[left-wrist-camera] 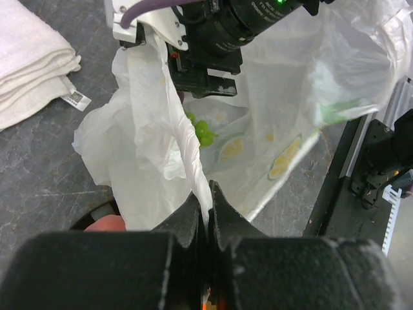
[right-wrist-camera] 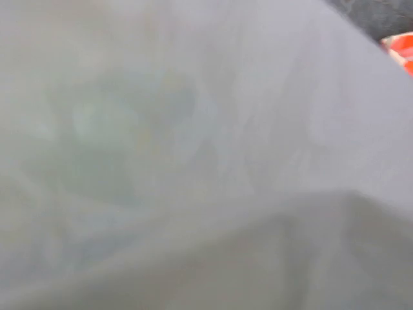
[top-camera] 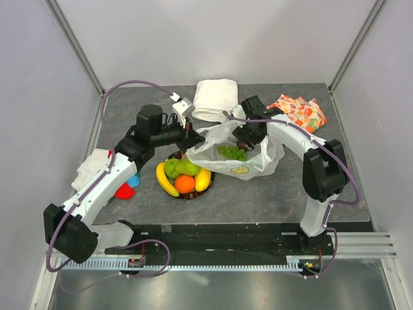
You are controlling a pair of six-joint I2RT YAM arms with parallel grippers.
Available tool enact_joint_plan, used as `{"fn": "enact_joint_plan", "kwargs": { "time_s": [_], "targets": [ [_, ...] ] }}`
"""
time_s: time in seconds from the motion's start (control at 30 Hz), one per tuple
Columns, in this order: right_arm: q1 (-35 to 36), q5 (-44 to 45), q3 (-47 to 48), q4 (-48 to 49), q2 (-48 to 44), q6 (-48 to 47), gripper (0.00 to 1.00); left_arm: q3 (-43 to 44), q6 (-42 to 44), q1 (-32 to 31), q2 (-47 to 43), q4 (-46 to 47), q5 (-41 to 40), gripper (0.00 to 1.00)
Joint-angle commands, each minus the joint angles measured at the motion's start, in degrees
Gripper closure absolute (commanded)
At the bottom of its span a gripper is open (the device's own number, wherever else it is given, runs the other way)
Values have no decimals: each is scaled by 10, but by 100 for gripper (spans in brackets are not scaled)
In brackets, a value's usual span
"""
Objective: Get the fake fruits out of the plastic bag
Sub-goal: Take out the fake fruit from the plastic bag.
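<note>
The plastic bag point(top-camera: 258, 161) lies crumpled mid-table with its mouth facing up. My left gripper point(top-camera: 193, 137) is shut on a twisted strip of the bag's edge point(left-wrist-camera: 193, 161), fingertips pressed together point(left-wrist-camera: 206, 190). My right gripper point(top-camera: 242, 141) reaches into the bag's mouth just above the green grapes point(top-camera: 232, 152) point(left-wrist-camera: 202, 131). Its fingers show inside the open bag, and the right wrist view is a grey blur of plastic. On the plate point(top-camera: 187, 196) lie a banana point(top-camera: 166, 179), an oval yellow fruit point(top-camera: 202, 179), an orange point(top-camera: 184, 184), a green apple point(top-camera: 171, 168) and a pear point(top-camera: 188, 168).
A folded white cloth point(top-camera: 215, 98) point(left-wrist-camera: 32, 64) lies behind the bag. Orange patterned fabric point(top-camera: 299, 111) sits at the back right. Under the left arm lie crumpled white material point(top-camera: 90, 166) and red and blue items point(top-camera: 126, 188).
</note>
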Motion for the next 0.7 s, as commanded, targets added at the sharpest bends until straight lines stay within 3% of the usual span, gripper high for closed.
{"fn": "enact_joint_plan", "kwargs": {
  "time_s": [0.0,0.33,0.67],
  "targets": [
    [-2,-39,39,2,30,21,27,19,-8,-1,22,26,-10,98],
    [-3,-99,98,-9,88,39,33,45,-13,-2,58,36,-19,98],
    [-3,-75,122,-16,140,80,22,63,-6,-3,77,37,-23,98]
  ]
}}
